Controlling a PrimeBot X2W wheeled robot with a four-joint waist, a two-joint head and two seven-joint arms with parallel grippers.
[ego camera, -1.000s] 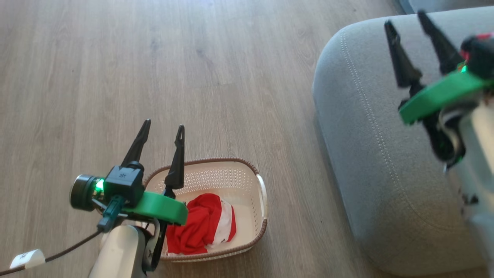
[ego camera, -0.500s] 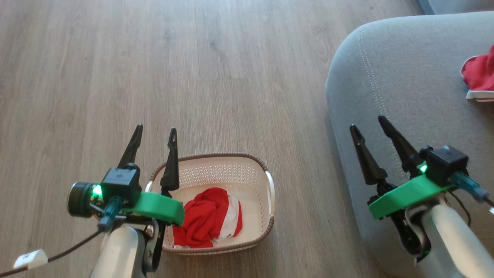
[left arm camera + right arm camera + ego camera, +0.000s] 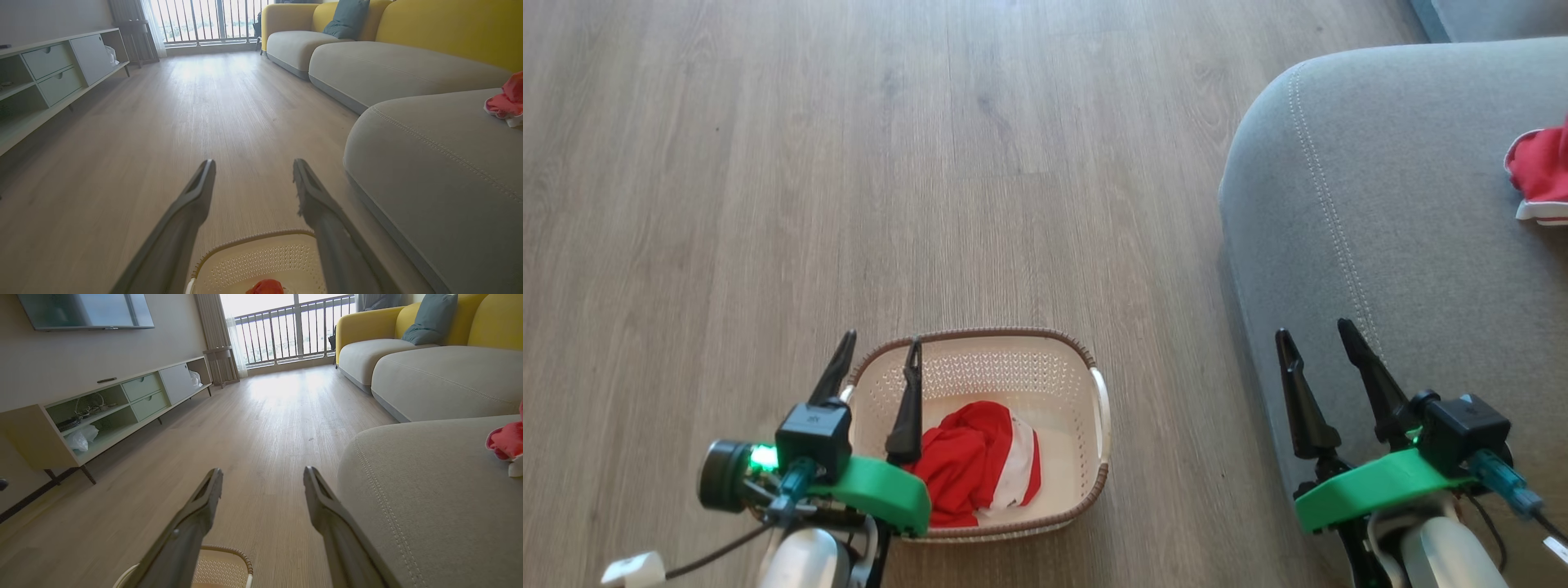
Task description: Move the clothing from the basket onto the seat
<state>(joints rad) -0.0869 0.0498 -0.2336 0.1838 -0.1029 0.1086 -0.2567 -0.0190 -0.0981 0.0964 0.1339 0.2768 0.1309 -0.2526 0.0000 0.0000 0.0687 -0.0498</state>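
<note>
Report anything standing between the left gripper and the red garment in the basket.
Nothing visible does. The left gripper, jaws open, is over the left side of the basket. The red garment lies uncovered in the open-topped basket, just right of the gripper in the head view.

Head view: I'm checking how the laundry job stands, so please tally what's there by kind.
Red garments: 2
Basket: 1
Grey seat: 1
Grippers: 2, left gripper and right gripper
Total: 6

pale forearms point(image 3: 800, 567), green wrist collars point(image 3: 882, 500), black camera blocks point(image 3: 813, 429) — long dark tapered jaws.
</note>
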